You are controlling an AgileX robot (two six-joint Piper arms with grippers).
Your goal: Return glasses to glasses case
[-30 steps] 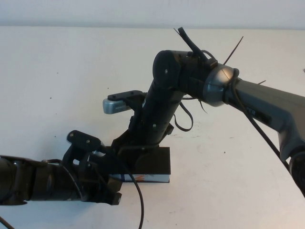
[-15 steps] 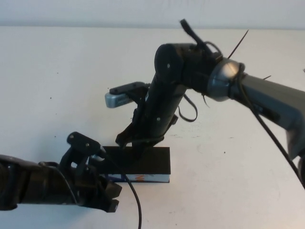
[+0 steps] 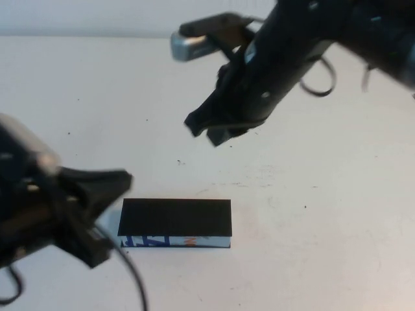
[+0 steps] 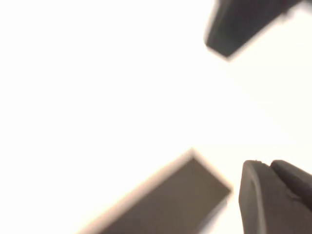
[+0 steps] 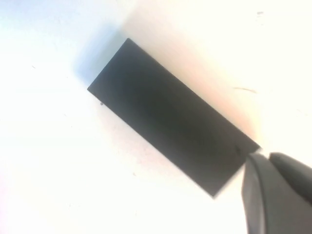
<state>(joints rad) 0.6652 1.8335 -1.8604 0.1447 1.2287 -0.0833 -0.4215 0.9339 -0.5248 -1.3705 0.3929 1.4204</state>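
glasses case [image 3: 175, 218] now closed; clamped-shut right gripper [image 3: 209, 129] and shut left gripper [image 3: 104, 214] have withdrawn.

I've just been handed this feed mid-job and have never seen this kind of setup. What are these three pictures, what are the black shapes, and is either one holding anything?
You are looking at a two-armed table robot, each arm ending in a two-fingered gripper.

The wide picture comes from a raised camera on the robot's own side, looking down at the white table. The other two come from cameras mounted on each wrist, looking past the fingers.

On the table lies one thing: the glasses case, a flat black box with a white printed front edge, its lid closed. Both wrist cameras show its black top. No glasses are visible anywhere.

The right gripper hangs raised above the table, beyond the case, fingers shut and holding nothing. The left gripper is also raised above the table, to the left of the case, fingers shut and empty. Neither touches the case.
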